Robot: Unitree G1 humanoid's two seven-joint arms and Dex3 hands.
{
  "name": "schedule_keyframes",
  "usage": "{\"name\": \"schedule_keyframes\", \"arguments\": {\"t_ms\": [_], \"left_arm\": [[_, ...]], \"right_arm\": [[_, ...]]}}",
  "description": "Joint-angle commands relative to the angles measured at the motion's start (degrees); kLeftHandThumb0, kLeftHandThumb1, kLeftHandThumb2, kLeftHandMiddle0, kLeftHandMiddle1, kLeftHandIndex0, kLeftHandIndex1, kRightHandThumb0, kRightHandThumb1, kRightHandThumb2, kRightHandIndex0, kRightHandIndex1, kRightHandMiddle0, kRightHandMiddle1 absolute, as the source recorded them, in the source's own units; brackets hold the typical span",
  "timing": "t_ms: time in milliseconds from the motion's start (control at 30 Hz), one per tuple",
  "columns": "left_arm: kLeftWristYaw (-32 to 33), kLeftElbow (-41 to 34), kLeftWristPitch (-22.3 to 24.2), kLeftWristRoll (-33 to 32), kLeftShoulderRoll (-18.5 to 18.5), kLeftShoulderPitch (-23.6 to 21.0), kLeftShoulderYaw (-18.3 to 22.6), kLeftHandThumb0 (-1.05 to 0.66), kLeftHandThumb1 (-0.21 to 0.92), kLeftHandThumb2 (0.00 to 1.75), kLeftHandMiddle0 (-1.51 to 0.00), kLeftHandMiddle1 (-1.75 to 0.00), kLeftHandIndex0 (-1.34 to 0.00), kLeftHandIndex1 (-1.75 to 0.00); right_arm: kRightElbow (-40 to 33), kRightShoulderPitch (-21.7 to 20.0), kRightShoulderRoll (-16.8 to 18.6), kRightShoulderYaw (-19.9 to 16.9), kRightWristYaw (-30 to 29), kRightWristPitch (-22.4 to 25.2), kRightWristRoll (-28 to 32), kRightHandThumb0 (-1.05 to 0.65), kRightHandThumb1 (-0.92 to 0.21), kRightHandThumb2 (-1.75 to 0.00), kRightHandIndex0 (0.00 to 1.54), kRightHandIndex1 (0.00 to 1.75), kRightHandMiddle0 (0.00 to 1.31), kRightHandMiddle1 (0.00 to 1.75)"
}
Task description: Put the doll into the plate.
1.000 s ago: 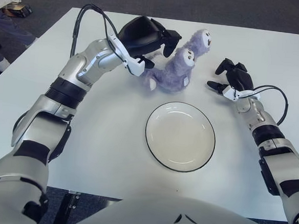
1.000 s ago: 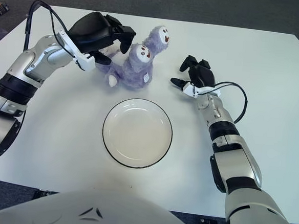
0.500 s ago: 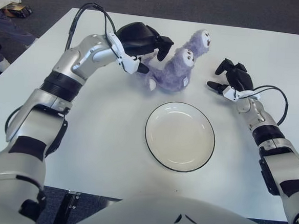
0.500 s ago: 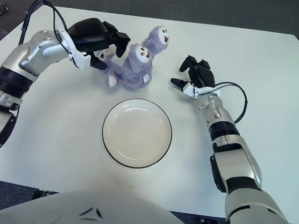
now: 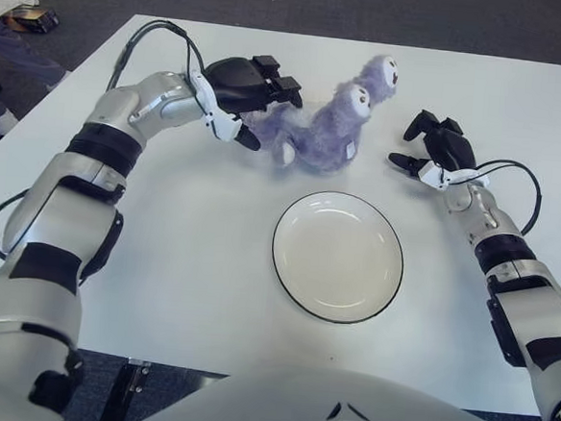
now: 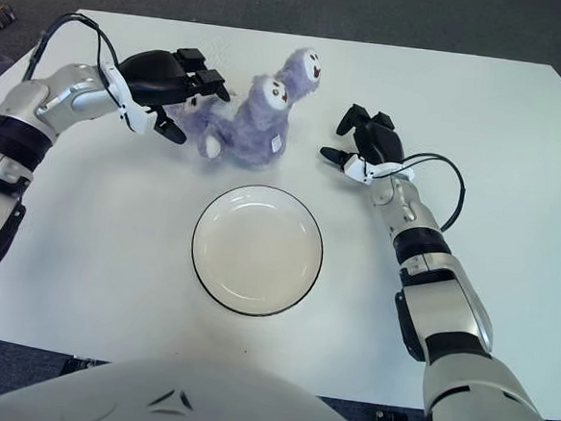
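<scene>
Since the earlier frames the left hand [image 5: 246, 88] had dropped from above the doll [image 5: 327, 127] to its left flank, low near the table [image 5: 191, 252], and the doll had tipped slightly toward the right. That hand's fingers were spread and pointed at the plush, close against its fur but not closed round it, so it held nothing. The purple doll, which had two pale faces, lay on the table just beyond the far rim of the empty plate [image 5: 338, 256], apart from it. The right hand [image 5: 437, 146] was parked to the right of the doll, fingers loosely curled and empty. The step in hand looked like the reach-and-grasp, with the carry not yet begun. Next, the left fingers would probably need to close on the soft body firmly enough to lift it, then bring it toward the robot over the plate.
</scene>
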Motion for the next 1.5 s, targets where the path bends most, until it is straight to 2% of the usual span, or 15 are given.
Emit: {"name": "schedule_keyframes", "arguments": {"t_ms": [0,133,300,467,567,900,1067,1467], "left_arm": [[4.7,2.5,0.1,4.0,1.2,-2.5,-1.9,-0.92,0.83,0.36,0.0,-0.41,0.0,-0.59],[7.6,4.6,0.5,6.5,1.4,-3.6,-3.3,-0.97,0.9,0.27,-0.01,-0.31,0.0,-0.55],[10.4,7.0,1.3,8.8,1.4,-4.9,-5.0,-1.02,0.92,0.27,0.0,-0.24,0.0,-0.49],[12.1,9.4,3.2,10.2,0.8,-5.8,-6.5,-1.04,0.92,0.37,0.0,-0.07,0.0,-0.29],[12.2,10.5,3.4,9.7,0.4,-6.0,-6.7,-1.05,0.92,0.4,0.0,-0.02,0.0,-0.2],[13.8,14.0,5.4,8.0,-1.4,-5.9,-6.1,-1.05,0.92,0.31,0.0,0.0,0.0,-0.04],[15.1,15.6,5.8,7.3,-2.2,-6.1,-6.1,-1.05,0.92,0.26,0.0,0.0,0.0,-0.02],[15.6,19.1,6.0,5.7,-4.4,-6.8,-6.4,-1.05,0.92,0.28,0.0,0.0,0.0,0.0]], "right_arm": [[1.5,1.7,-0.3,0.7,2.0,0.6,0.1,-0.36,-0.92,-0.52,0.19,1.43,0.19,1.75],[1.8,1.6,-0.4,0.8,2.1,0.4,0.1,-0.36,-0.92,-0.52,0.21,1.44,0.19,1.75],[2.0,1.5,-0.3,0.7,2.4,0.7,0.2,-0.36,-0.92,-0.52,0.21,1.44,0.19,1.75],[2.1,1.4,-0.4,0.8,2.5,0.7,0.1,-0.36,-0.92,-0.52,0.21,1.43,0.19,1.75],[2.2,1.5,-0.5,0.9,2.5,0.3,0.1,-0.36,-0.92,-0.52,0.21,1.43,0.19,1.75],[2.6,1.2,-1.1,1.5,2.4,-1.1,-0.6,-0.36,-0.92,-0.52,0.25,1.44,0.19,1.75],[2.9,1.1,-1.2,1.8,2.6,-1.2,-0.8,-0.36,-0.92,-0.52,0.26,1.45,0.19,1.75],[3.5,0.8,-1.4,2.1,3.4,-1.2,-0.3,-0.36,-0.92,-0.52,0.26,1.44,0.19,1.75]]}}
